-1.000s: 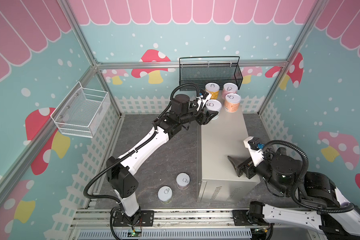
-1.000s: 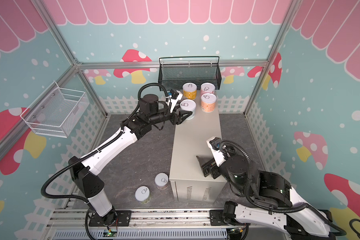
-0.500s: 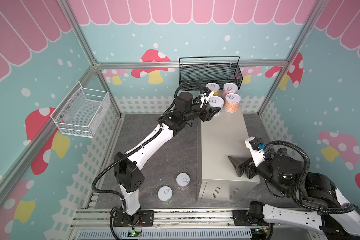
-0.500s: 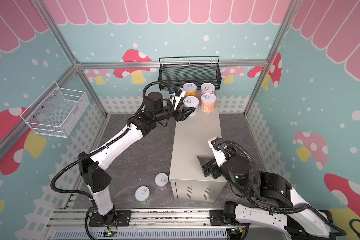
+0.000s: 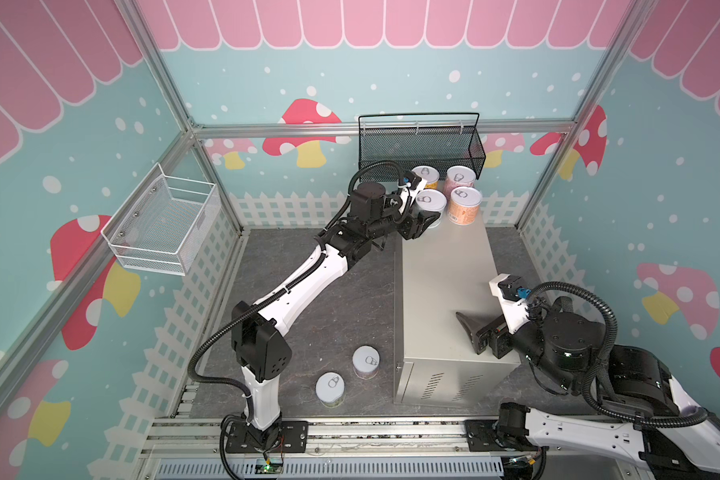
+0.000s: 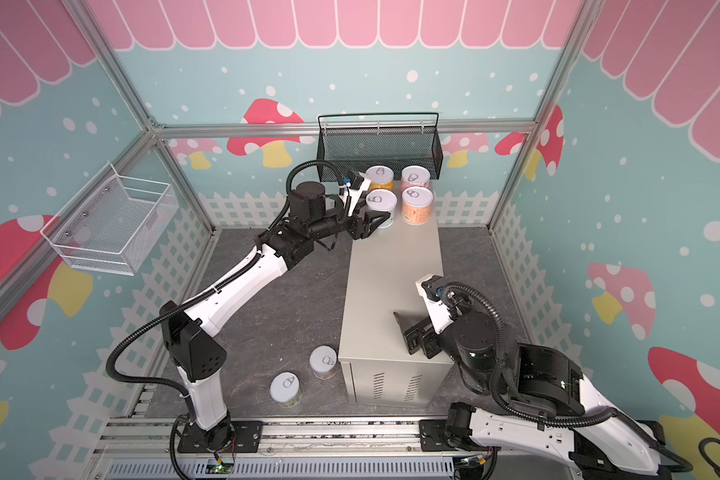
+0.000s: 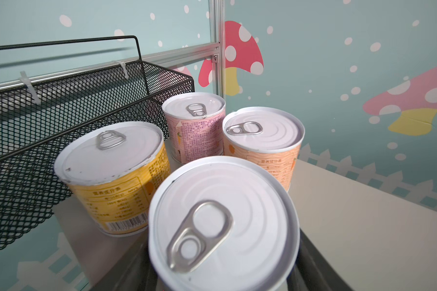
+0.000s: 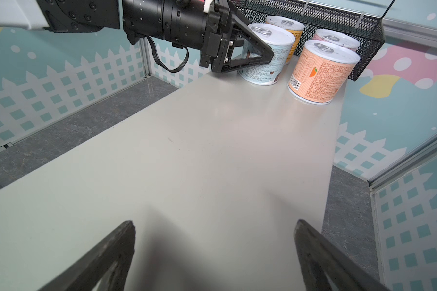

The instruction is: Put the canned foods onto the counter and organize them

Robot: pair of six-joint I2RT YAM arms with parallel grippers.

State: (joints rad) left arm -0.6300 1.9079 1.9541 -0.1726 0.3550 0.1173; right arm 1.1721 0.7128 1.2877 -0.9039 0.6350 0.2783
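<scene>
My left gripper (image 5: 421, 221) is shut on a light blue can (image 5: 431, 201) at the far end of the counter (image 5: 445, 282); its fingers (image 8: 250, 60) clamp the can's sides (image 8: 265, 59), and its base is down at the counter top. The held can's lid (image 7: 222, 224) fills the lower middle of the left wrist view. Close by stand a yellow can (image 5: 427, 174), a pink can (image 5: 460, 176) and an orange can (image 5: 465, 204). Two more cans (image 5: 365, 361) (image 5: 330, 388) stand on the floor. My right gripper (image 8: 215, 224) hangs open and empty over the counter's near end.
A black mesh basket (image 5: 420, 145) hangs on the back wall just behind the cans. A white wire basket (image 5: 163, 224) hangs on the left wall. The counter's vented end (image 5: 449, 382) faces the front rail, right beside the floor cans.
The left arm has stretched toward the back wall, carrying the light blue can a little farther along the counter, up beside the yellow and orange cans. The right arm has not moved.
</scene>
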